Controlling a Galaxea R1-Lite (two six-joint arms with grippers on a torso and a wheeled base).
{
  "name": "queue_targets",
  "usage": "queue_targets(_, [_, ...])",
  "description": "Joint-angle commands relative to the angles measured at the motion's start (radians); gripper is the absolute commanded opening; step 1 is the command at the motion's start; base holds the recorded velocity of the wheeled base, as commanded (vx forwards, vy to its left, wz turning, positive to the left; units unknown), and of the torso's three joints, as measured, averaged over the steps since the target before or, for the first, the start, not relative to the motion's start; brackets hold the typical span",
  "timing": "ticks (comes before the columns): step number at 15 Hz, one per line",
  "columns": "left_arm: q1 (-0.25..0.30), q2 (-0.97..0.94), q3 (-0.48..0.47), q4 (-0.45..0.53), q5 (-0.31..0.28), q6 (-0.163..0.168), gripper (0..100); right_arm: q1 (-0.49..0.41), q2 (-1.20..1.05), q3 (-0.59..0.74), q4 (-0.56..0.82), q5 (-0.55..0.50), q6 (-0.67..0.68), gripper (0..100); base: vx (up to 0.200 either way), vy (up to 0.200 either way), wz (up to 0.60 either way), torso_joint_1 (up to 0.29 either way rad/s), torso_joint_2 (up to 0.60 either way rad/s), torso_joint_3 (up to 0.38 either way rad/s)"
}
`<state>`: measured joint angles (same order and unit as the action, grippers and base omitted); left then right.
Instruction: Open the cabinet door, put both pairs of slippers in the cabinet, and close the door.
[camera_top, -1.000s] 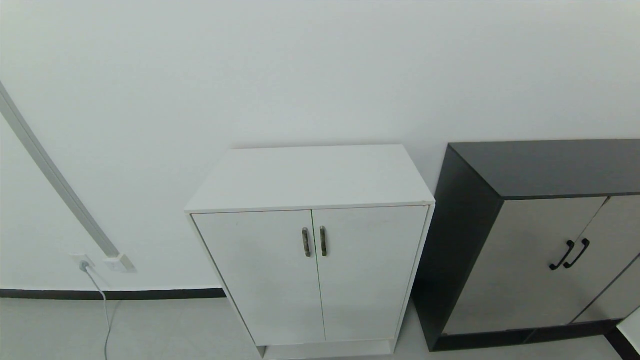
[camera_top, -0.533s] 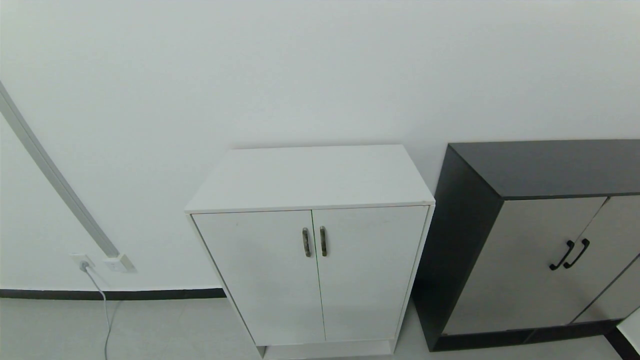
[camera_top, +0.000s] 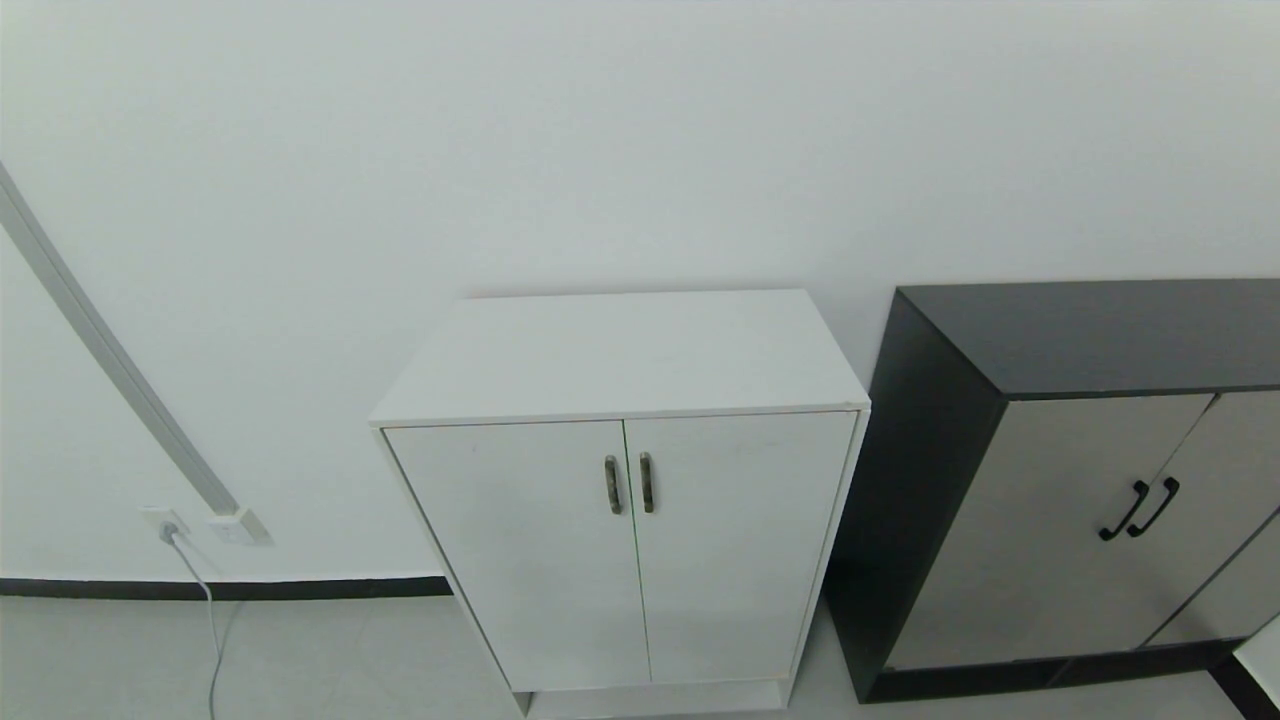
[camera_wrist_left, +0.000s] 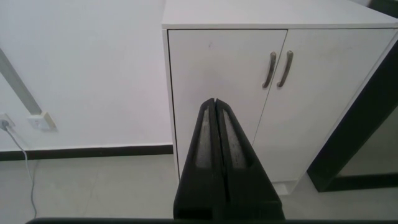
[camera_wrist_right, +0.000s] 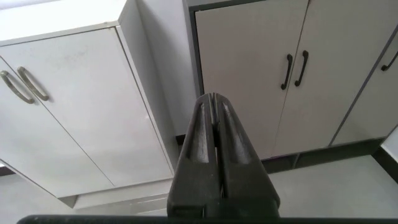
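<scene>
A white two-door cabinet (camera_top: 620, 480) stands against the wall, both doors closed, with two grey handles (camera_top: 628, 484) side by side at the middle seam. In the left wrist view my left gripper (camera_wrist_left: 215, 102) is shut and empty, held some way in front of the cabinet's left door (camera_wrist_left: 221, 93); the handles (camera_wrist_left: 277, 68) are off to one side. In the right wrist view my right gripper (camera_wrist_right: 213, 98) is shut and empty, in front of the gap between the white cabinet (camera_wrist_right: 81, 112) and a dark cabinet (camera_wrist_right: 273, 74).
A black cabinet with grey doors and black handles (camera_top: 1140, 508) stands close to the white one's right side. A wall socket with a cable (camera_top: 165, 527) and a slanted wall duct (camera_top: 110, 360) are at the left. Grey floor lies in front.
</scene>
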<state>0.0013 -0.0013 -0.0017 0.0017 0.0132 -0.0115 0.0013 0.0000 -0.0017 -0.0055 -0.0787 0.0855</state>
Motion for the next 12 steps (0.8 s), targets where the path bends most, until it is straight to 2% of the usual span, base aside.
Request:
queue_targets(1, [0.000,0.001,0.000,0.000,0.001,0.001,0,0.000,0.000,0.000,-0.001,-0.001,0.000,0,0.000,0.000,0.00,0.000,0.00,0.000])
queue_targets(12, [0.000,0.001,0.000,0.000,-0.001,0.002,0,-0.001,0.000,0.002,-0.004,-0.003,0.007,0,0.000,0.000,0.00,0.000,0.00,0.000])
